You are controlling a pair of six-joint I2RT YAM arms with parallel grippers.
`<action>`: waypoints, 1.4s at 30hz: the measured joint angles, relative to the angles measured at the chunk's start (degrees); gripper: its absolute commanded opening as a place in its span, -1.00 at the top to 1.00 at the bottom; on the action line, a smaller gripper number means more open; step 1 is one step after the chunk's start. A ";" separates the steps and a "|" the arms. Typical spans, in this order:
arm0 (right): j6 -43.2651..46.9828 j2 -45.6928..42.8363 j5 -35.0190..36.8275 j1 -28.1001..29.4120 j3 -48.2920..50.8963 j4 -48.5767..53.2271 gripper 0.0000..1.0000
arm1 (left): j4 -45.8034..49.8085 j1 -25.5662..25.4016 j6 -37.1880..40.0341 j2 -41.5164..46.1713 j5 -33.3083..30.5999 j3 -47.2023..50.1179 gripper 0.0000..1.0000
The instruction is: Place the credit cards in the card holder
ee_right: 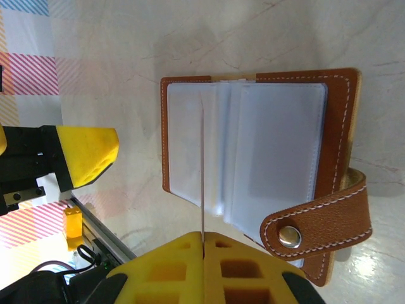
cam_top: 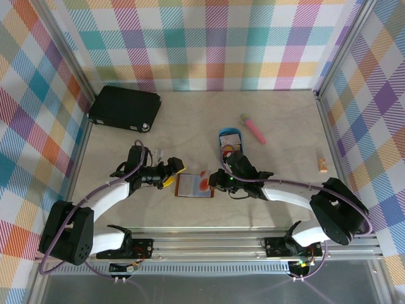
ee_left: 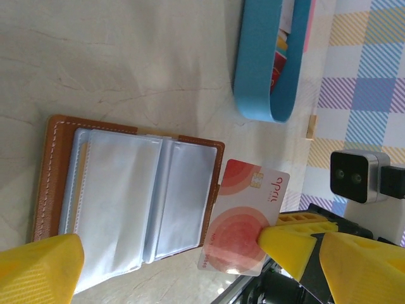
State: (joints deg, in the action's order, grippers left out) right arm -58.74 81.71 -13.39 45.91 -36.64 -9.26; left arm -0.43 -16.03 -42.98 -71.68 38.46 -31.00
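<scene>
Credit card of white plastic with red circles (ee_left: 243, 221) is held tilted, pinched by the right gripper (ee_right: 204, 246) over the open brown leather card holder (ee_right: 335, 139) mid-table, seemingly aimed at a pale sleeve, while the left gripper (cam_top: 172, 171), jaws spread, hovers just left.

The right pincer (ee_right: 202, 239) pinches a thin card (ee_right: 202, 164), seen edge-on. The card sticks straight out from its tips over the open brown card holder (ee_right: 335, 126), whose snap tab (ee_right: 323, 218) lies beside the pincer.
</scene>
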 measured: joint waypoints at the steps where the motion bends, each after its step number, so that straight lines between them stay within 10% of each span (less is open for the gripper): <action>1: -0.44 0.39 0.13 0.28 0.00 -0.48 1.00 | 0.00 -0.07 0.02 -0.24 0.00 0.11 -0.87; 42: -4.68 11.47 0.72 2.62 -0.09 -10.21 1.00 | 1.38 -3.43 4.52 -9.73 -0.52 0.00 -0.69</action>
State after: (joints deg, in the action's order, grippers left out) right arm -63.42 93.19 -12.67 48.53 -36.73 -19.46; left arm 0.95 -19.46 -38.46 -81.41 37.93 -31.00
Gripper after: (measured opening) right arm 0.054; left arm 0.847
